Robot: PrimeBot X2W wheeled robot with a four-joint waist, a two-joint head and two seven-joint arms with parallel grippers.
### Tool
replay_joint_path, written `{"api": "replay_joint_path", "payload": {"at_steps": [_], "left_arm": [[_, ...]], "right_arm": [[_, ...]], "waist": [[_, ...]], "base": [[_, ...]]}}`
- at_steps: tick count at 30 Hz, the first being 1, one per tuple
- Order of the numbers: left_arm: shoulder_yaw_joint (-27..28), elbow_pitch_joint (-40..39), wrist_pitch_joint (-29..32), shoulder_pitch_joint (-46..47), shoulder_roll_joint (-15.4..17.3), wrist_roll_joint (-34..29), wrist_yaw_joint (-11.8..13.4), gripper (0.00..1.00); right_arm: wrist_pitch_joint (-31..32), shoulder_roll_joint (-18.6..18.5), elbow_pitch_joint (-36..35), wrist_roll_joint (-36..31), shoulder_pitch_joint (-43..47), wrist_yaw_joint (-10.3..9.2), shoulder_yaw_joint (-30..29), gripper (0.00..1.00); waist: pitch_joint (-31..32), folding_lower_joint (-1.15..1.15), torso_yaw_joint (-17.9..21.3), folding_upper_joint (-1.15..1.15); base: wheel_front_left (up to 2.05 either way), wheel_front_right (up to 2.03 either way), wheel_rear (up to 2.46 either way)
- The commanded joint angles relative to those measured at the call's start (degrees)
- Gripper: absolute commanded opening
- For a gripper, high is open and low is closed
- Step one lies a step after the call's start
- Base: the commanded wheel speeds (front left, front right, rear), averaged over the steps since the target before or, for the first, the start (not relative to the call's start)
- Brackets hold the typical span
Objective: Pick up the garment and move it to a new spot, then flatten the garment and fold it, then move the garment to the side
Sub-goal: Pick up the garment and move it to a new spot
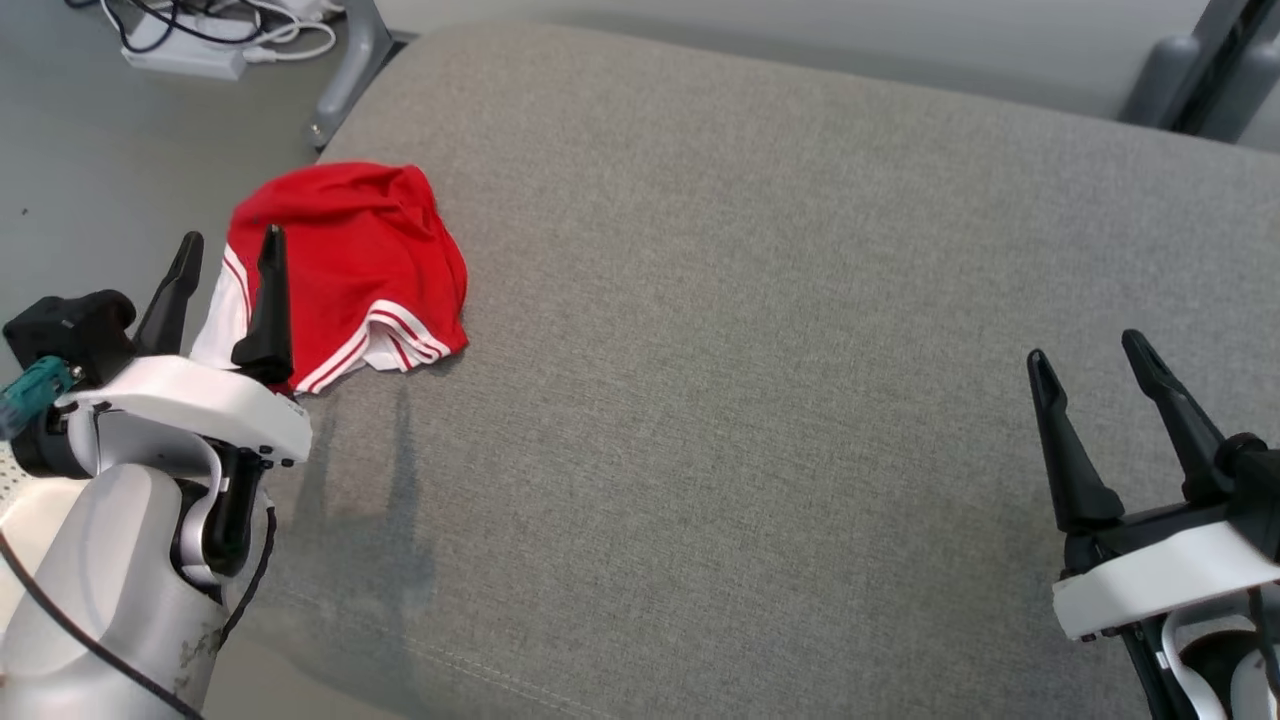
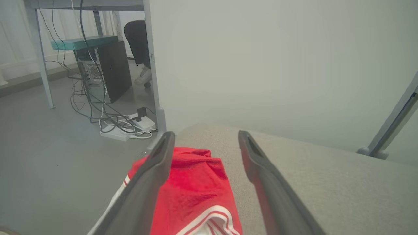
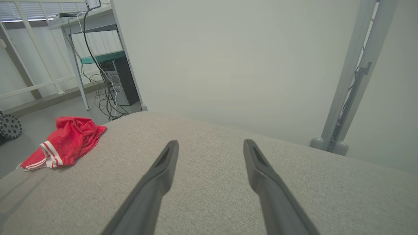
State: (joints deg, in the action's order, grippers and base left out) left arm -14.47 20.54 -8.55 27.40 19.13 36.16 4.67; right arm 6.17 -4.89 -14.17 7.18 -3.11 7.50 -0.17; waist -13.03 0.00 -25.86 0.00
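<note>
Grey woven cloth covers the surface, and both hands stand at its near side. The left hand has its two dark fingers spread wide and holds nothing; it is at the left edge, just before the garment. The right hand is also wide and empty, well apart at the right. The red garment, with white stripes on its hem, lies crumpled near the far left corner, reaching the left edge. Beyond it, a white power strip with cables lies on the floor.
</note>
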Motion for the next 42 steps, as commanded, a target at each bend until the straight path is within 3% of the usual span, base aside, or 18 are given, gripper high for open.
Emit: {"api": "replay_joint_path", "payload": {"at_steps": [1,10,18,20,26,32,42], "left_arm": [[-0.14,3.47,0.59,2.16,-0.49,1.27,-1.42,1.00],[-1.20,27.26,2.72,11.70,-3.25,5.07,-8.98,1.00],[-1.20,40.77,1.80,17.14,-4.60,7.56,-11.52,1.00],[-1.46,42.87,1.11,17.82,-4.28,7.95,-11.76,0.02],[-2.49,45.59,-3.79,18.72,-3.08,7.36,-12.15,0.00],[-1.69,42.57,-6.63,18.83,0.01,5.20,-11.87,0.00],[5.30,18.75,-6.69,7.33,3.23,-2.97,-4.91,0.00]], "right_arm": [[0.61,-0.73,-0.77,-0.15,-1.15,-0.02,-0.22,1.00],[2.09,-2.40,-1.91,-0.27,-5.06,-0.02,0.73,1.00],[2.03,-2.80,-1.33,0.64,-6.90,-0.02,1.48,1.00],[1.86,-2.74,-1.05,0.76,-6.98,-0.02,1.52,1.00],[0.74,-2.03,-0.06,1.24,-6.30,-0.02,0.82,1.00],[-0.83,-0.97,1.58,1.60,-4.75,-0.02,0.33,1.00],[-3.91,0.60,4.60,2.16,-1.27,-0.02,0.30,1.00]], "waist": [[-5.01,0.00,1.29,0.00],[-11.67,0.00,3.94,0.00],[-13.38,0.00,6.03,0.00],[-13.29,0.00,6.57,0.00],[-11.55,0.00,7.57,0.00],[-7.60,0.00,7.96,0.00],[1.80,0.00,9.54,0.00]], "base": [[0.00,0.00,0.00],[0.00,0.00,0.00],[0.00,0.00,0.00],[0.00,0.00,0.00],[0.00,0.00,0.00],[0.00,0.00,0.00],[0.00,0.00,0.00]]}}
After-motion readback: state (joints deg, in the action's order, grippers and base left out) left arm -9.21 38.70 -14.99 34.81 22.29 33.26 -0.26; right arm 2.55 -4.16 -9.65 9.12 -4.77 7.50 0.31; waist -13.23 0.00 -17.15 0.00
